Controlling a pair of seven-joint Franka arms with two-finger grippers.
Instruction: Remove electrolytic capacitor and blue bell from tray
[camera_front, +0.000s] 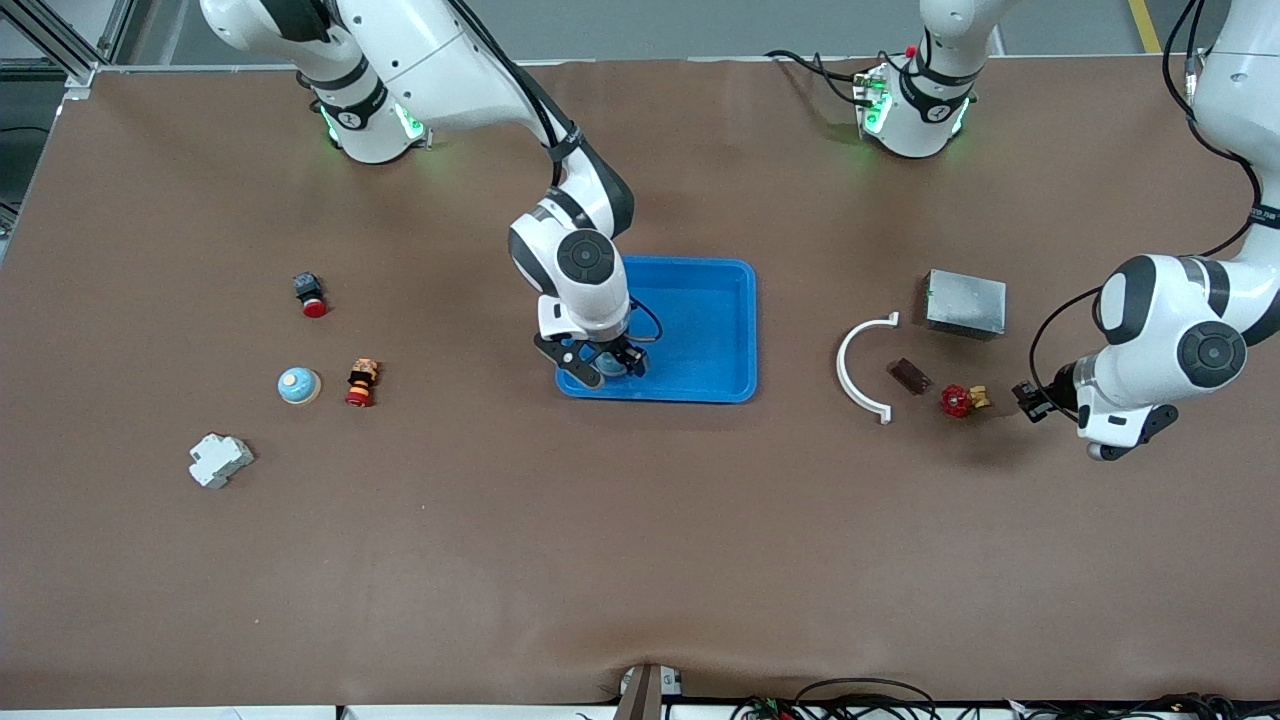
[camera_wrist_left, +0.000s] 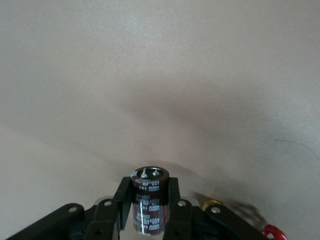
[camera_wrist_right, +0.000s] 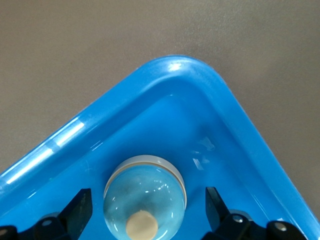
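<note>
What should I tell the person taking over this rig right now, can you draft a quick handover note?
Left gripper: shut on the electrolytic capacitor, held over the table by the red valve, already out of the tray.
Right gripper: open, down in the tray's corner, fingers either side of the blue bell, not yet gripped.
Done: capacitor lifted out.
Left: set the capacitor down; grip the bell and move it out.

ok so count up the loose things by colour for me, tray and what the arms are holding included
Blue: 3 - tray, bell in it between the open right pincer, second bell on the table
Red: 3 - button, figure, valve
White: 2 - block, curved bracket
Grey: 1 - box
Brown: 2 - chip, capacitor in the left pincer
Total: 11
</note>
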